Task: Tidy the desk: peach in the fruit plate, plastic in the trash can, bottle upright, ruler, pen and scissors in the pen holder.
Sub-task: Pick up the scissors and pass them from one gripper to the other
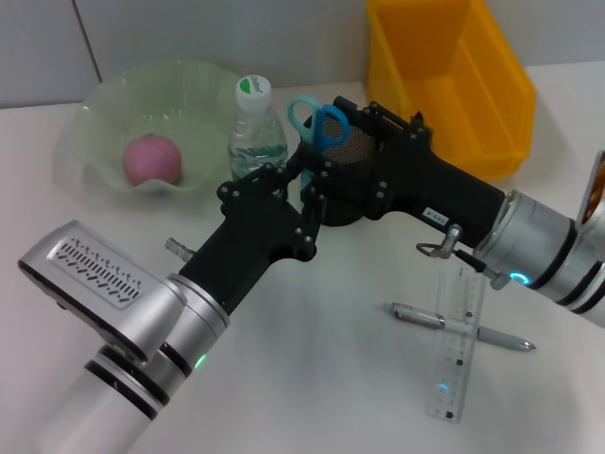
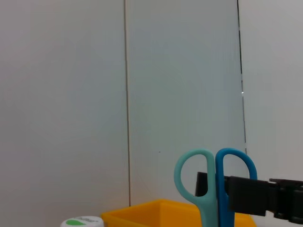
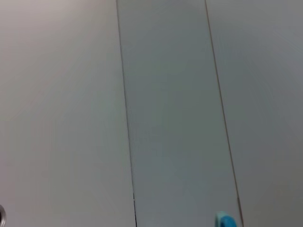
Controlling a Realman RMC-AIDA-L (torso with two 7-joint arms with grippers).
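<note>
You have both arms crowded at the mesh pen holder (image 1: 352, 151) in the upper middle of the head view. The scissors (image 1: 317, 123) are held in the left gripper, handles up. The left gripper (image 1: 301, 194) sits just in front of the holder and the right gripper (image 1: 326, 175) comes in from the right; the left one is closed on the scissors, and the right one is open.

Watch for three things. Pulling either arm away sideways could pull at the scissors. The water bottle (image 1: 255, 128), upright just left of the holder, stands near the left arm's knuckle and could be knocked over. The two arms are touching or almost so, and a careless retreat could make them collide.

The peach (image 1: 151, 159) already lies in the green fruit plate (image 1: 95, 113) at upper left. The pen (image 1: 463, 327) and the clear ruler (image 1: 456, 355) remain on the worktop (image 1: 312, 378) at lower right, crossing each other. The yellow bin (image 1: 454, 76) is at upper right.

The worktop is plain white; pale wall panels stand behind it.
</note>
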